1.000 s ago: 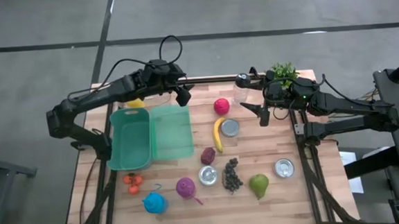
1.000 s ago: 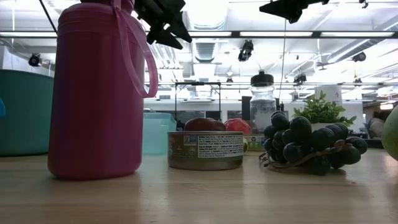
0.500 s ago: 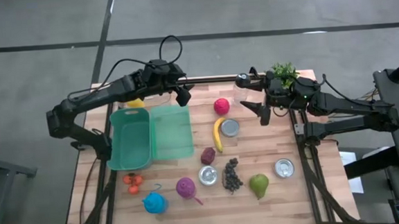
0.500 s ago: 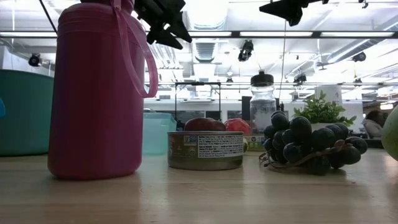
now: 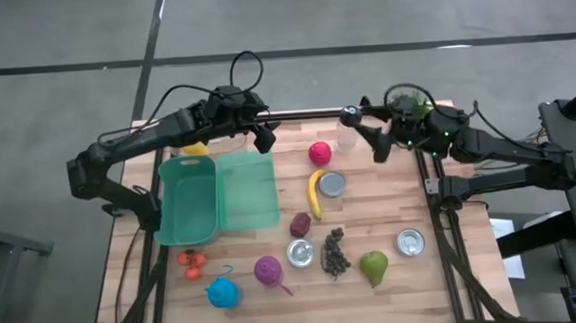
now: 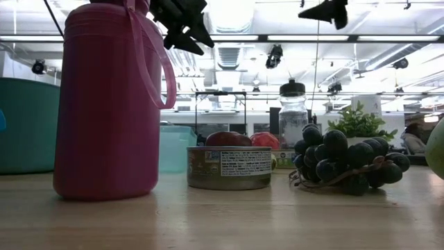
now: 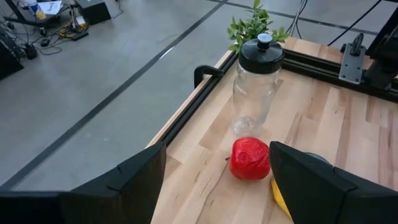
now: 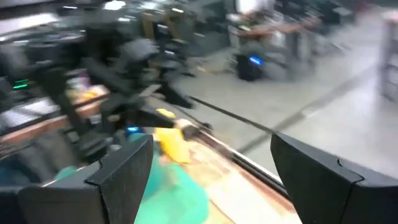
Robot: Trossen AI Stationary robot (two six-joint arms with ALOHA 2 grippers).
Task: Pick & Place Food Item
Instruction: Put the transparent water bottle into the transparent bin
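Note:
Food lies across the wooden table: a red fruit (image 5: pixel 319 153) (image 7: pixel 250 158), a banana (image 5: pixel 314 193), a dark purple fruit (image 5: pixel 300 224), black grapes (image 5: pixel 334 253) (image 6: pixel 340 163), a green pear (image 5: pixel 375 267) and small orange fruits (image 5: pixel 191 263). My left gripper (image 5: pixel 265 138) (image 7: pixel 217 162) hangs open in the air over the far edge of the green bin's lid (image 5: pixel 248 190), left of the red fruit. My right gripper (image 5: pixel 374 144) (image 8: pixel 211 149) is open too, held high by the clear bottle (image 5: pixel 346 130), right of the red fruit. Neither gripper has anything between its fingers.
A green bin (image 5: pixel 187 200) stands at the left. Three tins (image 5: pixel 332 184), (image 5: pixel 300 253), (image 5: pixel 410 241), a pink bottle (image 5: pixel 268 271) (image 6: pixel 111 104), a blue thing (image 5: pixel 224 292), a yellow thing (image 5: pixel 195 147) and a small plant (image 5: pixel 410 102) share the table.
My right gripper has risen a little, shifted toward the table's far edge and rolled about its own axis, staying open. My left gripper and all the things on the table have kept still.

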